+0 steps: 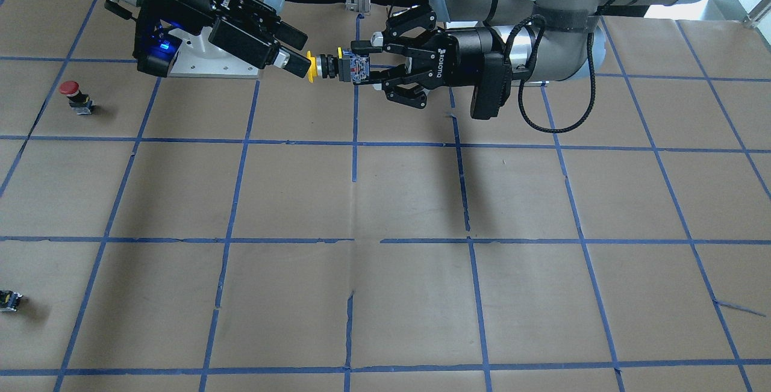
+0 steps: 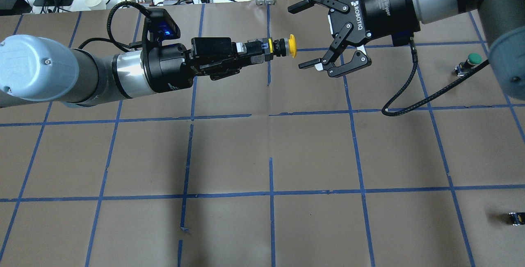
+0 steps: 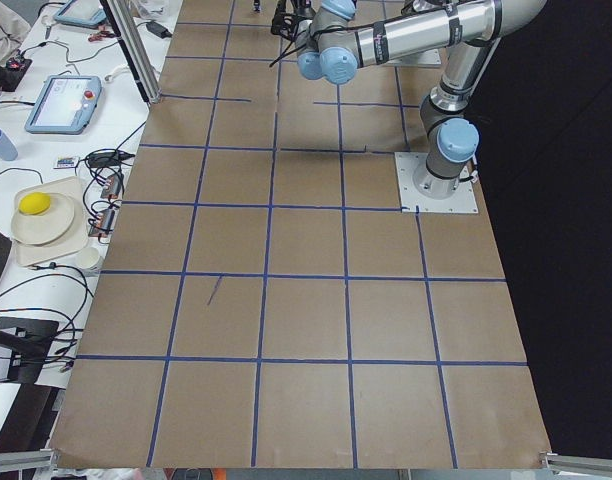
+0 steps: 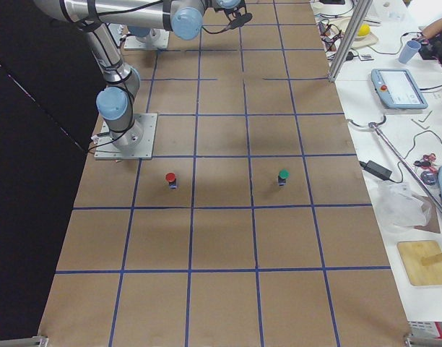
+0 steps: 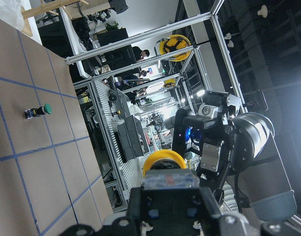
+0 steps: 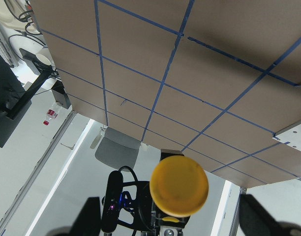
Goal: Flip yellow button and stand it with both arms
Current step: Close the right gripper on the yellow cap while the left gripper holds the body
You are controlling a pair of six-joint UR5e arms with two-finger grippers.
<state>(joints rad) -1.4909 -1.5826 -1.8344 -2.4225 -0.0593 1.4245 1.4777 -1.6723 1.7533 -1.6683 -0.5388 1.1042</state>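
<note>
The yellow button point(image 2: 283, 46) hangs in the air above the surface point(image 2: 287, 156), near the top centre of the overhead view. It lies on its side, with the block body to the frame's left and the round yellow cap to the frame's right. The left hand point(image 2: 256, 51) reaches in from the left of that frame, its fingers clamped on the block body. The cap sticks out free past the fingertips.

The right hand point(image 2: 301, 37) comes in from the upper right and faces the cap with its fingers spread wide, holding nothing. In the overhead view its fingertips stand just to the right of the cap, one above and one below the cap's level. Whether a fingertip touches the cap cannot be told. In the right wrist view the cap sits face-on at the bottom centre.

Standing on the surface are a green-capped button point(image 2: 471, 61) at the overhead view's right edge and a red-capped button at its lower right, the cap out of frame
</note>
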